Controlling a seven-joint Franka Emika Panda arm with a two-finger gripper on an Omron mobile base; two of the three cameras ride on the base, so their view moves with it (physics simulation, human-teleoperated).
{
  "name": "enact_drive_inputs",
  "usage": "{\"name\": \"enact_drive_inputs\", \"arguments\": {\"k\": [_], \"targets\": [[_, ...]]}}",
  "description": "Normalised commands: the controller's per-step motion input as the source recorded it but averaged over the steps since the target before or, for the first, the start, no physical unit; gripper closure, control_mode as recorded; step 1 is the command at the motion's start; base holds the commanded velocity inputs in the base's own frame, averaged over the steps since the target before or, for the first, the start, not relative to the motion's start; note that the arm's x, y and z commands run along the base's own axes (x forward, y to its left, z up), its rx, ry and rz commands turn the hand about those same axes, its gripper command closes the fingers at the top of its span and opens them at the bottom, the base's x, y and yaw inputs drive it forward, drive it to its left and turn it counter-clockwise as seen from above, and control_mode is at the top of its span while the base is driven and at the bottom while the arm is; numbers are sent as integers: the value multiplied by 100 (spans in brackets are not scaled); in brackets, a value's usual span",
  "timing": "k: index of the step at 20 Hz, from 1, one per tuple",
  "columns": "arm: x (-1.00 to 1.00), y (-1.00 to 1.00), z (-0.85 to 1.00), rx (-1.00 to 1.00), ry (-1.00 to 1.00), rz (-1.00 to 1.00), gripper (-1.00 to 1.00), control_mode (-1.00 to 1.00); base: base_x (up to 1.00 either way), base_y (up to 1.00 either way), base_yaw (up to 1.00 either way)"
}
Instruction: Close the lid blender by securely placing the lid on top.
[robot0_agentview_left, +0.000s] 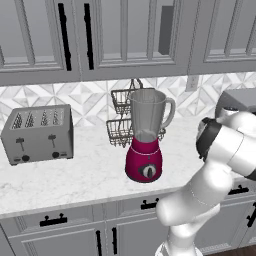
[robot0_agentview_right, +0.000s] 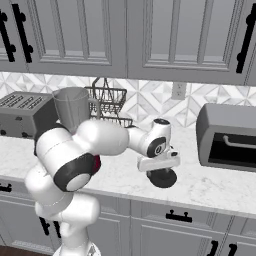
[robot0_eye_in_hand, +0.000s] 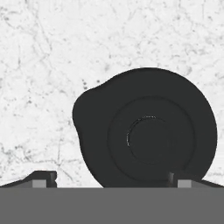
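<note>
Hand view looks straight down on the lid (robot0_eye_in_hand: 148, 135) lying on the counter (robot0_eye_in_hand: 52, 65), gripper (robot0_eye_in_hand: 111, 177) spread wide above it.

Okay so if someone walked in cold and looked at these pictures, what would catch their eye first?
Probably the blender, its magenta base the one bright colour on the pale marble counter, with its clear jar open at the top. Next, the dark round lid lying flat on the counter to the blender's right, with the gripper hanging just above it, fingertips spread to either side.
</note>
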Motion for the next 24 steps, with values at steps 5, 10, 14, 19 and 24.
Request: {"name": "enact_drive_inputs", "arguments": {"k": [5,10,14,19,24], "targets": [[0,-12,-15,0,1,-1,-100,-100,0,0,0],[0,-13,-25,0,0,0,-100,-100,0,0,0],[7,0,-12,0,0,0,-100,-100,0,0,0],[26,0,-2,0,0,-4,-100,-100,0,0,0],[30,-1,-6,0,0,-2,-100,-100,0,0,0]]}}
